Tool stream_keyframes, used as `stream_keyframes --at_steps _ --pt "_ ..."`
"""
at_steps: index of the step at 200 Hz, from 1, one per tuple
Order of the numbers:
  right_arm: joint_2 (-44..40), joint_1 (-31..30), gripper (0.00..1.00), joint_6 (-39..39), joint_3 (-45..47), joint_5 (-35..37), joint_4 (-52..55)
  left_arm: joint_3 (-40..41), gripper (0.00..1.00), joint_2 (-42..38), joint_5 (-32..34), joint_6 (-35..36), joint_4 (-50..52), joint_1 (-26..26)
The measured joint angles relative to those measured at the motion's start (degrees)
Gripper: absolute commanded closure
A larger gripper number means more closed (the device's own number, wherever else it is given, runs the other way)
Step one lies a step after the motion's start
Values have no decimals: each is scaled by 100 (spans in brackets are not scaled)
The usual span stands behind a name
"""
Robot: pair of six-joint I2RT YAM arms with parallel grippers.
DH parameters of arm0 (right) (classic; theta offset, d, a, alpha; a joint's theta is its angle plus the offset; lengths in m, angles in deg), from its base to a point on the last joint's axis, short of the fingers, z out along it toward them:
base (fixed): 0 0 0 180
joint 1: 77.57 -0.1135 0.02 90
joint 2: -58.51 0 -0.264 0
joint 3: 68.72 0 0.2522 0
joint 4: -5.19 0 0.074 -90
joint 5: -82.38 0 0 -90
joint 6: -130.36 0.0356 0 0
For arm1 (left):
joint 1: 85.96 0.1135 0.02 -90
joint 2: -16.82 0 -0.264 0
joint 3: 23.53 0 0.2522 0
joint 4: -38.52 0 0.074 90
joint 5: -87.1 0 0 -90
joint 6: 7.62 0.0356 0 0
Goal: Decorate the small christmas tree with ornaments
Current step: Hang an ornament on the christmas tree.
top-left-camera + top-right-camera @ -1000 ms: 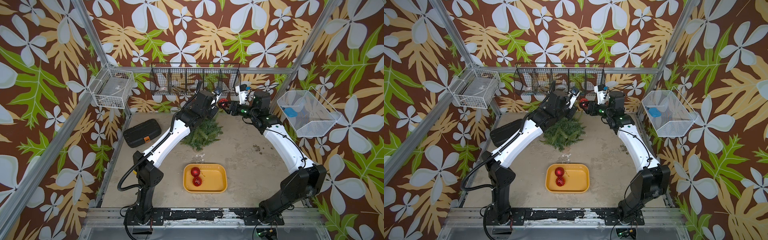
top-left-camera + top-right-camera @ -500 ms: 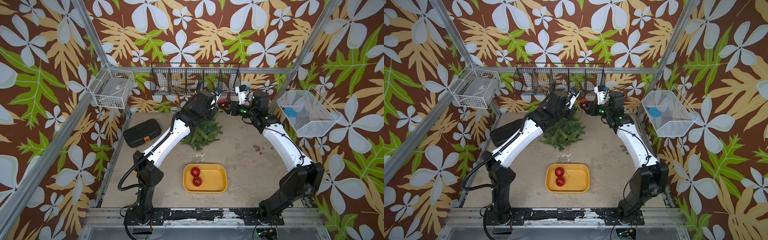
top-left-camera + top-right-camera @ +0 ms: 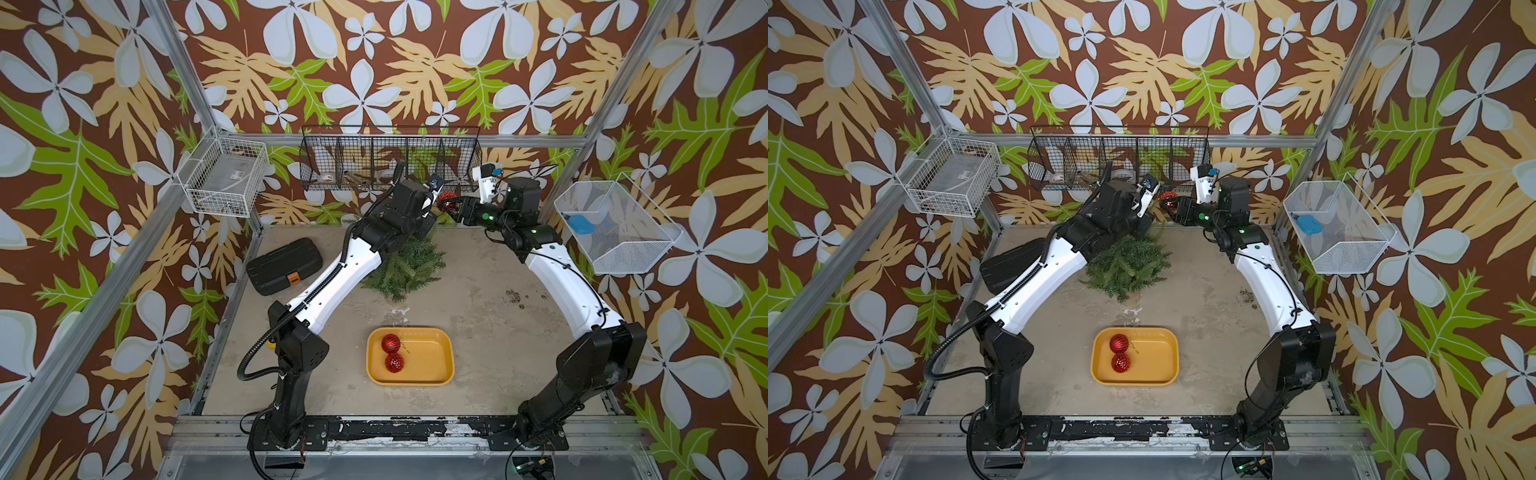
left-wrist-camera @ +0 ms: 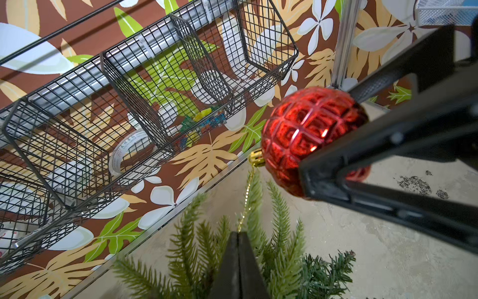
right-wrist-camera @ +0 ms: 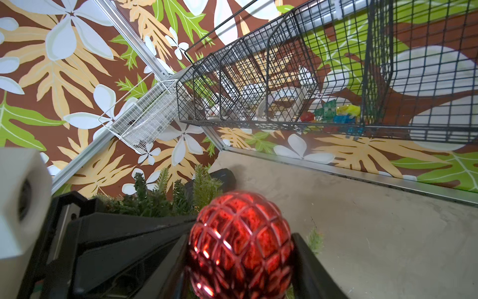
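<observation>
The right gripper [image 3: 453, 205] is about half open, its fingers clamped either side of a faceted shiny red bauble [image 4: 310, 137] with a gold cap, held in the air at one o'clock of the small bushy dark green fir tree [image 3: 405, 266]. The left gripper [image 4: 238, 246] is fully closed; the thin gold cord [image 4: 247, 196] runs straight to its tips and seems pinched there. The tree stands at twelve o'clock of the yellow plastic tray [image 3: 446, 353], where a ribbed red bauble [image 3: 390, 343] and a glittery red bauble [image 3: 394, 362] lie touching at its nine o'clock side.
</observation>
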Motion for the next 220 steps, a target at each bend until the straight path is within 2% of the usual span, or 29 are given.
stream_keyframes --at_steps 131,207,220 --pt "398 -4 48 -9 -413 -144 127 -22 100 0 -28 0 20 0" --pt "308 -4 48 -188 -166 -72 424 -22 100 0 -105 2 15 2" --pt "236 -4 48 -236 -92 -55 428 -17 95 -2 -133 2 11 2"
